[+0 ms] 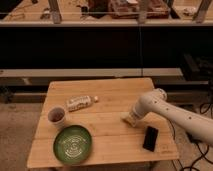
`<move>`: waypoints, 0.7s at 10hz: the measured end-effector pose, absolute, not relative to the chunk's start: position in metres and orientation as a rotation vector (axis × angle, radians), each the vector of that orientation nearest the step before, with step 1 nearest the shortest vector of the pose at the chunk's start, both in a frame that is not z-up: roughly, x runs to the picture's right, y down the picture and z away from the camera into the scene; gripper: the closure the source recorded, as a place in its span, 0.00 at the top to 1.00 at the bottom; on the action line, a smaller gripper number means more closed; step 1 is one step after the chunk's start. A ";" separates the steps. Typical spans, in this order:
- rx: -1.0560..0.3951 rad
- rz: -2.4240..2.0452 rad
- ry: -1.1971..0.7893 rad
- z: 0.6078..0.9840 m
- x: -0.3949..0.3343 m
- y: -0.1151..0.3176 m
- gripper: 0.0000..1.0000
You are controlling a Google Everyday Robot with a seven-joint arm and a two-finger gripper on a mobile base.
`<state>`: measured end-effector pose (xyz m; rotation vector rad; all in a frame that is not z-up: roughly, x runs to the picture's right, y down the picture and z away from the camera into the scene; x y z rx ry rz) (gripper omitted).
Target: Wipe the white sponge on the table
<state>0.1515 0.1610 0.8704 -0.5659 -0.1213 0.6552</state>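
The white sponge (128, 120) is a small pale block on the right half of the light wooden table (111, 90). My gripper (132, 116) is at the end of the white arm that reaches in from the right. It points down, is shut on the sponge and presses it onto the tabletop. The gripper covers most of the sponge.
A white-labelled bottle (79, 103) lies on its side at the table's middle left, with a tiny white cap (95, 99) beside it. A cup (56, 117) stands at the left and a green plate (73, 144) lies at the front left. A black phone (150, 138) lies just in front of the gripper.
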 end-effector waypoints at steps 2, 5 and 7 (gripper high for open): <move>-0.551 0.637 -0.125 0.883 0.140 0.148 0.01; -0.540 0.584 -0.134 0.895 0.101 0.133 0.01; -0.551 0.543 -0.145 0.903 0.074 0.130 0.01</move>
